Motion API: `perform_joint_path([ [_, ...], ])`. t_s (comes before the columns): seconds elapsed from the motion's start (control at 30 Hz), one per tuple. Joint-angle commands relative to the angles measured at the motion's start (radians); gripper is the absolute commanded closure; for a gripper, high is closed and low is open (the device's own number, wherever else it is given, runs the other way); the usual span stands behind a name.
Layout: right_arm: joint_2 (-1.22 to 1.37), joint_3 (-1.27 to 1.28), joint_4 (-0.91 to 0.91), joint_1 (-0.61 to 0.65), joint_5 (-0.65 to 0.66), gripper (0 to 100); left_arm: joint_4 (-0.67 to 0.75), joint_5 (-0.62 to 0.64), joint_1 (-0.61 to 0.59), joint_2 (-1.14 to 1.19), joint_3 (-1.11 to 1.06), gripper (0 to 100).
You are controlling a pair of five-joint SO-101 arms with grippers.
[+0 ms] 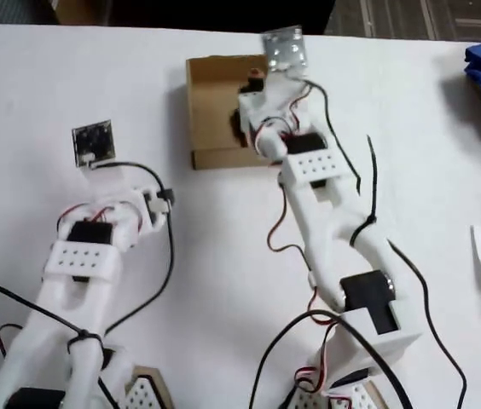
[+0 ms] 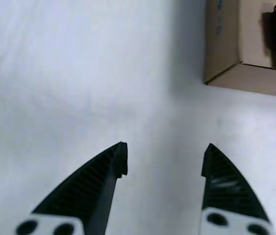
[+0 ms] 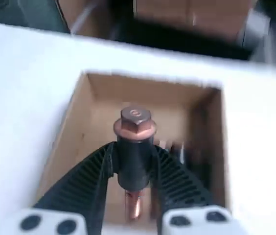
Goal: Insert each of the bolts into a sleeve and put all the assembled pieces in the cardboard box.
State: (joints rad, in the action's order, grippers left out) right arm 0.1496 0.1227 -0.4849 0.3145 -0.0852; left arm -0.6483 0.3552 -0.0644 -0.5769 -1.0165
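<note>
Your right gripper (image 3: 133, 152) is clamped on the black plastic sleeve (image 3: 133, 169) with the copper hex bolt (image 3: 135, 126) through it. It's hanging over the brown cardboard box (image 3: 74, 142) at 12 o'clock and looks ready to drop in. Meanwhile your left gripper (image 2: 163, 159) sits spread wide and empty around 8 o'clock, out of the way.

The high view looks down on the table (image 1: 70, 77) from well above the cardboard box (image 1: 222, 158). Left wrist view sits low beside the box, right wrist close over it; all share it.
</note>
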Motion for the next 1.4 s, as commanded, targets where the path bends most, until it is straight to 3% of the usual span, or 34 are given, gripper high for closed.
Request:
perform_joint_path([
  [0.0,-0.096,-0.112,-0.171,-0.005,-0.25,97.9,-0.002,0.005,-0.005,-0.009,0.004,74],
  [0.13,-0.087,-0.112,-0.176,0.015,-0.391,97.9,-0.002,0.005,-0.005,-0.006,0.004,74],
  [0.33,0.045,-0.206,-0.064,0.062,-0.233,97.9,-0.002,0.005,-0.005,-0.006,0.004,74],
  [0.43,0.16,-0.353,-0.054,0.059,-0.219,97.9,-0.002,0.005,-0.008,-0.006,0.004,74],
  [0.6,0.357,-0.629,-0.173,0.068,-0.175,97.9,0.051,0.005,-0.009,-0.005,-0.036,74],
  [0.93,0.699,-1.005,-0.484,0.081,-0.149,97.9,0.471,0.0,-0.011,-0.012,-0.291,74],
  [1.1,0.805,-1.148,-0.552,0.076,-0.141,97.9,0.493,0.0,-0.011,-0.012,-0.303,74],
  [1.37,0.898,-1.191,-0.578,0.099,0.014,97.9,0.489,0.0,-0.011,-0.012,-0.305,74],
])
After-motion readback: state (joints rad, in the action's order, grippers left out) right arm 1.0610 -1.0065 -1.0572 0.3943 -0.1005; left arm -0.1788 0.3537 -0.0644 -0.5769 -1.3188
